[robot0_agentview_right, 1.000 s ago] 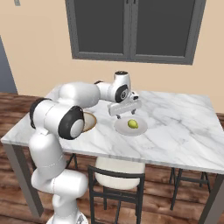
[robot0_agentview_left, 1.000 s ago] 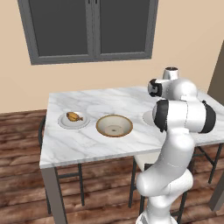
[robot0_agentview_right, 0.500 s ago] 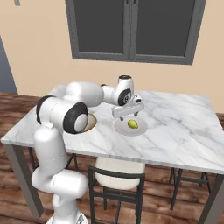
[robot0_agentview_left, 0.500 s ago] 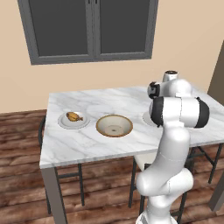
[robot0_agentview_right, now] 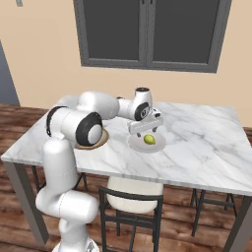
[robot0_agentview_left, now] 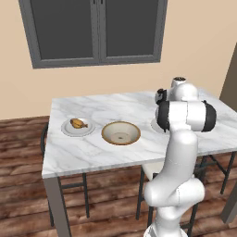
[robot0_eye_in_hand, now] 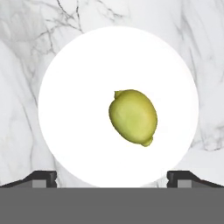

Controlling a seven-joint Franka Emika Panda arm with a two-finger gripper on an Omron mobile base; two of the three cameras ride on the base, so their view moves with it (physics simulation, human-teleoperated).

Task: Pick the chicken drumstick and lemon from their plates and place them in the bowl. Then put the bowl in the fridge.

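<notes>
My gripper [robot0_agentview_right: 145, 129] hangs open just above the yellow-green lemon [robot0_agentview_right: 149, 140], which lies on a pale plate [robot0_agentview_right: 136, 145] right of the table's middle. In the hand view the lemon [robot0_eye_in_hand: 132, 116] sits a little right of centre on the white plate [robot0_eye_in_hand: 74, 109], and the gripper [robot0_eye_in_hand: 113, 177] has its fingertips [robot0_eye_in_hand: 42, 176] spread wide with nothing between them. The orange-brown chicken drumstick [robot0_agentview_left: 77, 123] rests on the other plate [robot0_agentview_left: 68, 130] at the table's left. The tan-rimmed bowl [robot0_agentview_left: 121, 133] stands between the two plates, holding nothing. The fridge is out of view.
The marble table [robot0_agentview_right: 206, 140] has free surface to the right of the lemon's plate. A chair [robot0_agentview_right: 132, 193] is tucked under the near edge, with others [robot0_agentview_left: 69, 185] at the sides. A dark window [robot0_agentview_right: 147, 32] is in the wall behind.
The arm has shifted the gripper only slightly over the lemon's plate. The jaws stayed open. Lemon, drumstick and bowl have not moved.
</notes>
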